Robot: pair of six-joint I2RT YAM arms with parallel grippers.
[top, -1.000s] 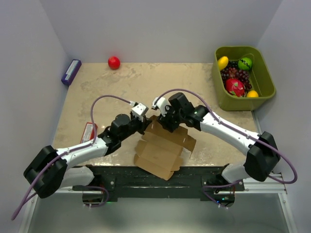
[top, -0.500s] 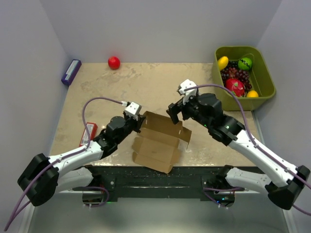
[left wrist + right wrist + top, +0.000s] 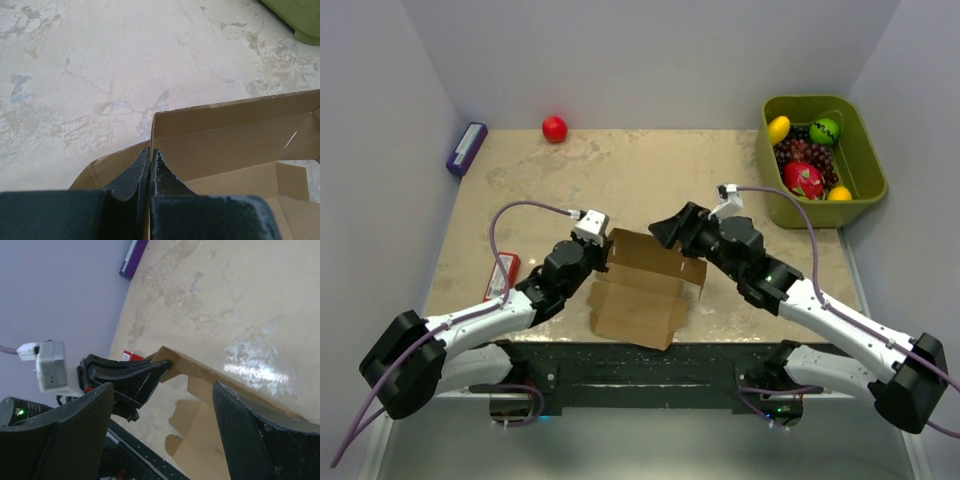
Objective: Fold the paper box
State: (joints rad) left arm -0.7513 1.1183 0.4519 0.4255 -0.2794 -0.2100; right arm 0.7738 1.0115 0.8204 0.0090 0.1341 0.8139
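While the left gripper (image 3: 607, 252) is clamped tight on the far left corner of the paper box (image 3: 642, 295), the right gripper (image 3: 667, 231) hangs with its jaws spread wide and nothing held between them. The box sits near the front of the table (image 3: 620, 170), roughly midway along it, and is only partly folded. Its back wall stands upright, and the rest lies flat toward the near side, where one corner reaches the table's front edge.

From the left wrist you can see the two dark fingers (image 3: 131, 176) pressed together right where the back wall meets the left side flap. The brown inner face of the wall stretches off to the right of them.

The right gripper is just above the top edge of that back wall, toward its middle; whether it touches the cardboard I cannot tell. Seen from its own camera, its fingers (image 3: 252, 432) stand far apart. They frame the wall's top edge and the left gripper's tips at the corner beyond.

Well off at the far right stands a green bin (image 3: 869, 165) with fruit (image 3: 805, 178) in it. A red ball (image 3: 554, 128) lies at the far edge, and a purple box (image 3: 466, 148) sits in the far left corner. A flat red box (image 3: 502, 275) lies at the left edge of the table.
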